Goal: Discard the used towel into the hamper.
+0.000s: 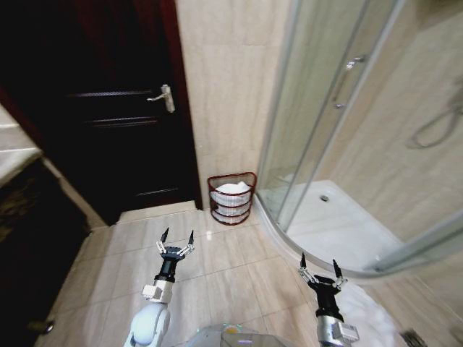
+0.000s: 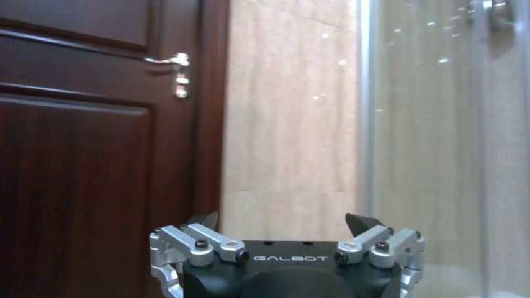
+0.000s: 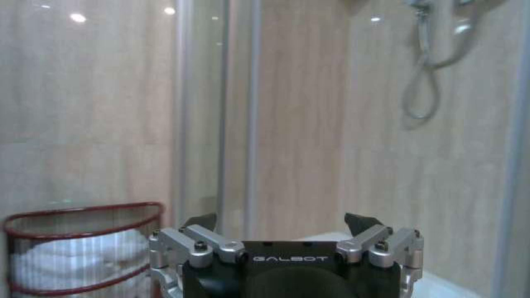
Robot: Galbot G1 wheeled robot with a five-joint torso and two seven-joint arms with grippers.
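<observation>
Head view: hamper (image 1: 232,199) stands on the tiled floor (image 1: 217,267) at 12 o'clock from the robot, against the beige wall (image 1: 224,87), in the corner between the dark wooden door (image 1: 108,108) at 11 o'clock and the glass shower enclosure (image 1: 325,108) at 1 o'clock. Reddish-brown wire frame. White towel (image 1: 233,191) lies inside it, bunched, top just below the rim.

Left hand (image 1: 177,241): raised over the floor at 11 o'clock, well short of the hamper, fingers spread wide, nothing between them. Its wrist view faces the door handle (image 2: 174,65) and the wall.

Right hand (image 1: 319,265): over the floor at 1 o'clock, beside the curved shower base (image 1: 340,224), fingers wide apart, empty. Its wrist view has the hamper with towel at one edge and a shower hose (image 3: 426,68) behind the glass.

Both hands well apart from the hamper.
</observation>
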